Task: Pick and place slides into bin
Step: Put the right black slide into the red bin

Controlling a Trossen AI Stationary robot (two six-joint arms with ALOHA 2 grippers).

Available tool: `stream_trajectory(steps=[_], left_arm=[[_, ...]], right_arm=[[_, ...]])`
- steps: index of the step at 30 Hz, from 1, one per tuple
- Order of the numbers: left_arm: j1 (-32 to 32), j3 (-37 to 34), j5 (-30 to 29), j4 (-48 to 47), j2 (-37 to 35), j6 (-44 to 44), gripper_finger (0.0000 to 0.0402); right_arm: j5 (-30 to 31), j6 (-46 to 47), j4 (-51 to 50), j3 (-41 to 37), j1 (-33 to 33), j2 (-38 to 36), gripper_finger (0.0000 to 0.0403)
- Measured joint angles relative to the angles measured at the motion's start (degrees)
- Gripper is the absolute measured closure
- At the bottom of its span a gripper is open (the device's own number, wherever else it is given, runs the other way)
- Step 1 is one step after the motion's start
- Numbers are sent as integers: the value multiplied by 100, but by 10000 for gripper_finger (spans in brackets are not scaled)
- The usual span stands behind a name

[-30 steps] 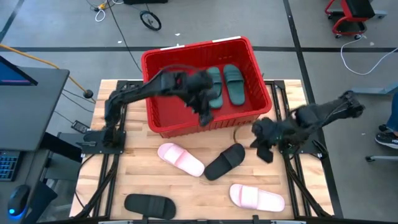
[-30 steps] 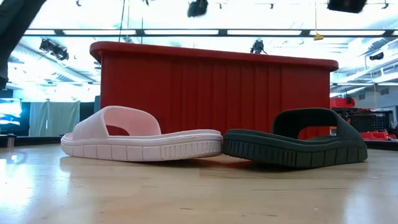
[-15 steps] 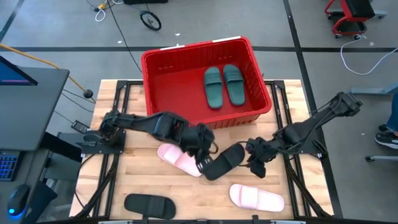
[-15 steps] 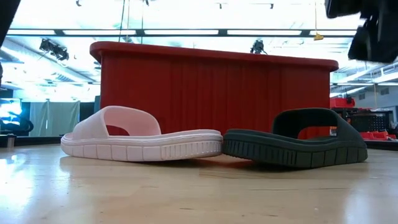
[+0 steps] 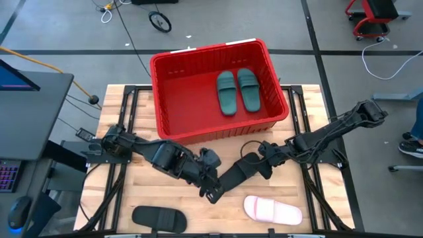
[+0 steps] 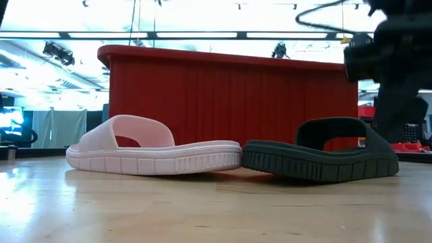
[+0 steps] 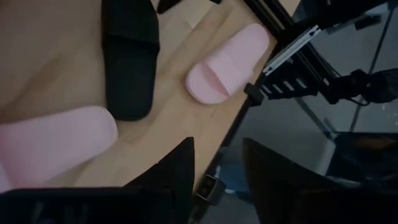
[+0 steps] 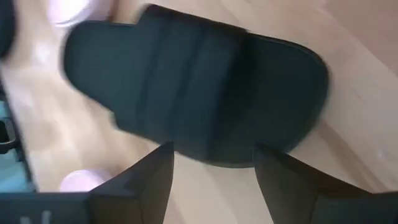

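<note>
Done: we are seeing two green slides [image 5: 236, 90] lying in the bin [image 5: 173, 106].
Left: four slides remaining on the desk [image 5: 304, 205].
Right pincer [image 8: 211, 171]: we are hovering apart over a black slide [image 8: 199, 93].
Left pincer [image 7: 217, 165]: apart, lowering mid-desk.

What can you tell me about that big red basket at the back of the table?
The red basket is a large rectangular bin, plastic by its look, with a thick rim and ribbed walls. It stands upright at the far side of the wooden table, open at the top. Two dark green slides lie side by side on its floor, toward one end; the remaining floor is bare. Neither arm touches it.
</note>
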Motion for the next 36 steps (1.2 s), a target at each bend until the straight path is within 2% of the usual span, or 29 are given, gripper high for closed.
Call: stream_trajectory(steps=[3,8,16,20,28,33,36], left_arm=[[-165,0,-158,88,0,-6,257],[-395,0,-484,571,0,-20,263],[-629,0,-662,1479,0,-15,281],[-707,0,-667,1641,0,0,288],[-702,0,-673,1638,0,1,290],[-651,0,-672,1639,0,4,293],[-638,0,-670,1637,0,4,296]], right_arm=[[-15,109,286,-174,-83,0,178],[-24,147,1309,-414,-101,0,183],[-6,392,1439,-586,-125,98,187],[-24,457,1652,-637,-125,388,187],[-272,429,2900,-639,-123,1066,191],[-661,468,3502,-639,-125,1477,205],[-699,466,3844,-634,-121,1678,217]])
